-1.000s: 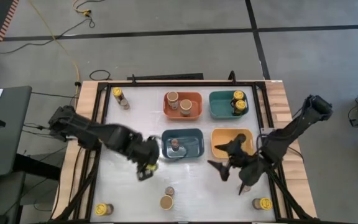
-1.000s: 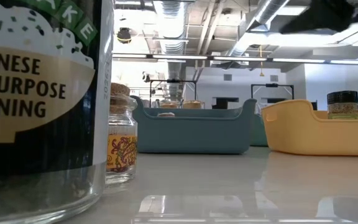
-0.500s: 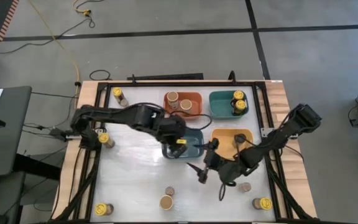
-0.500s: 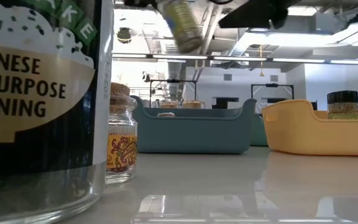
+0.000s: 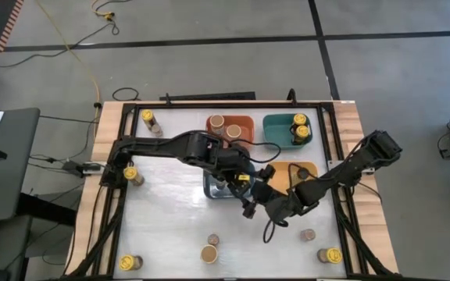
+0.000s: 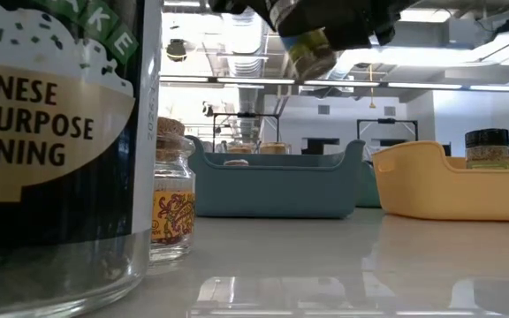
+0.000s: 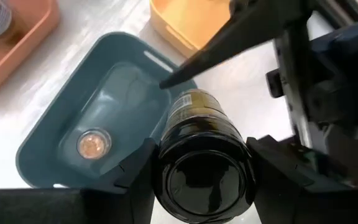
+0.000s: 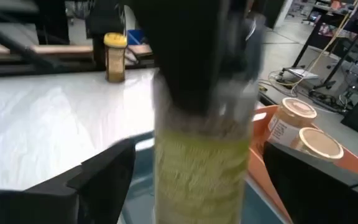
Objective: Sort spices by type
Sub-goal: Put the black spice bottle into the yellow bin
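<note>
A dark-topped jar (image 7: 204,180) is gripped in the left gripper's (image 5: 243,181) jaws, above the right edge of the blue bin (image 7: 73,134). The right gripper's (image 5: 258,195) jaws are spread wide around that jar. A brown-topped jar (image 7: 93,144) is seen in the bin.

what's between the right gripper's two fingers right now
A dark-capped spice jar, held from its cap end by the left gripper, hangs between the right gripper's open fingers, above the blue bin. The right wrist view shows it.
</note>
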`<act>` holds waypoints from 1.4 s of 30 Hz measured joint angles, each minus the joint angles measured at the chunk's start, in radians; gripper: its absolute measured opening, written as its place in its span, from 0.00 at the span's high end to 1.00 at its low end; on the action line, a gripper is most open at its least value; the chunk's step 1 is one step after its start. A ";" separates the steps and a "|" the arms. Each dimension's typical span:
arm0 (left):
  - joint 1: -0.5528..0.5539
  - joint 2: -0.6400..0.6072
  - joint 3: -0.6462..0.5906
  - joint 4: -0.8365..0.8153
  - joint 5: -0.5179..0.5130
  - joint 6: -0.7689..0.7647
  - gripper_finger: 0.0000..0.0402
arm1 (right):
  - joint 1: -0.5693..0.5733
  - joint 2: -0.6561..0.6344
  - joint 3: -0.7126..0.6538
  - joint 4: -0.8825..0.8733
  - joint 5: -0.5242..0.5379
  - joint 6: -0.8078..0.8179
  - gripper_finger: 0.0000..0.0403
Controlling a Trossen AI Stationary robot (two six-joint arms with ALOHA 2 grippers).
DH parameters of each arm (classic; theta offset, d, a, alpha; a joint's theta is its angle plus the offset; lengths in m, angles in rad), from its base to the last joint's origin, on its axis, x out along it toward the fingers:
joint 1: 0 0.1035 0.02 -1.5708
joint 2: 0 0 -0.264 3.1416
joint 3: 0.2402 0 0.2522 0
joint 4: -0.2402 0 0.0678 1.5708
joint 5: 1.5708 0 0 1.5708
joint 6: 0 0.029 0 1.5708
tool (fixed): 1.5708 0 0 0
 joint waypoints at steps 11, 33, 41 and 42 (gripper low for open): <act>0.000 -0.004 0.000 0.021 0.000 -0.014 0.51 | 0.000 0.002 0.000 -0.022 0.000 0.038 0.24; 0.007 -0.003 0.000 0.080 -0.027 0.003 0.30 | 0.044 -0.020 0.000 -0.117 0.000 0.107 0.61; 0.019 -0.002 0.000 0.110 -0.034 0.087 0.21 | 0.075 -0.106 0.000 -0.335 -0.008 0.291 0.61; 0.022 -0.002 0.000 0.119 -0.033 0.098 0.19 | 0.080 -0.115 0.000 -0.351 -0.008 0.306 0.61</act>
